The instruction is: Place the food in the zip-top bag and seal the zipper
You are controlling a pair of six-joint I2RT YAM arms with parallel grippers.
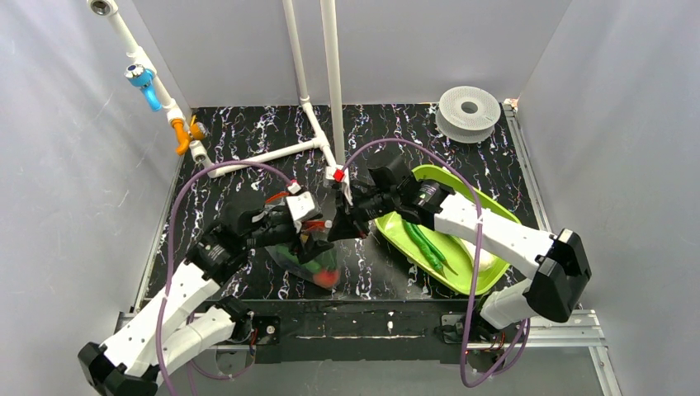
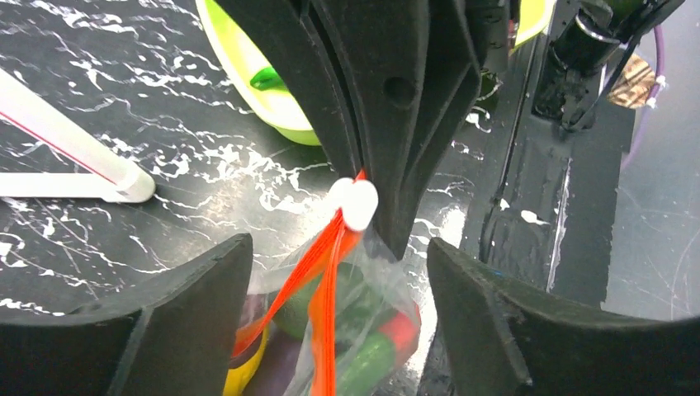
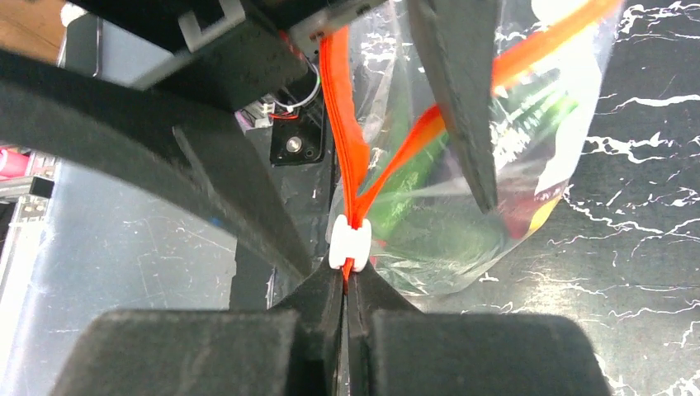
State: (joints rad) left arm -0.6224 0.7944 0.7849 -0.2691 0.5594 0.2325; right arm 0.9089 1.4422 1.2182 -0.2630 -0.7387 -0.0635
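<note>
hanging between the spread left claw [image 2: 338,247], the zipper [image 2: 324,268] ends clamped in the right claw [image 3: 346,279].

i count two claws: my left claw [image 2: 338,322] and my right claw [image 3: 347,289]. one zip-top bag [image 3: 462,239], one zipper [image 3: 342,124], one white slider [image 3: 350,242]. one lime-green tray [image 1: 450,276]. one grey spool [image 1: 469,111]. the bagged food [image 2: 367,363] overlaps too much to count.
</note>
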